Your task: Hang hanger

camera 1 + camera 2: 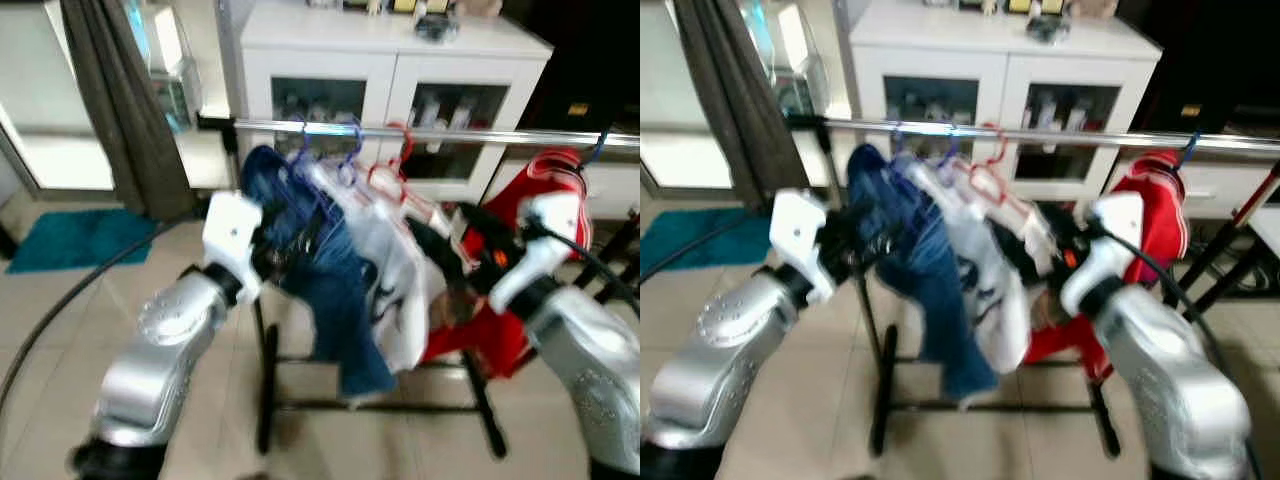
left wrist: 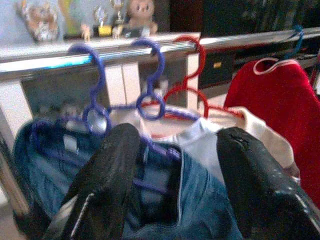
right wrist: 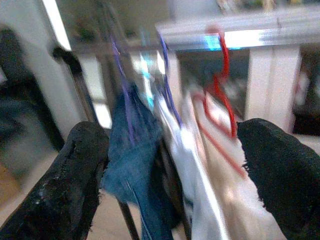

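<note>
A chrome rail [image 1: 450,134] runs across in front of me. Two blue hangers [image 2: 97,80] and a red hanger [image 2: 192,90] hook over it. They carry blue jeans [image 1: 325,280], a white garment [image 1: 395,270] and a cream top. Further right a red jacket [image 1: 530,260] hangs from a blue hook [image 2: 298,37]. My left gripper [image 2: 177,137] is open just below the hangers, its fingers [image 2: 107,175] against the jeans. My right gripper [image 3: 175,130] is open too, facing the clothes from the right, with its fingers [image 1: 440,235] near the cream top.
A white cabinet [image 1: 390,80] with glass doors stands behind the rack. A dark curtain [image 1: 125,110] and a teal mat [image 1: 75,238] are at the left. A black cable [image 1: 60,310] runs through the air to my left gripper. The rack's black base [image 1: 380,405] lies low ahead.
</note>
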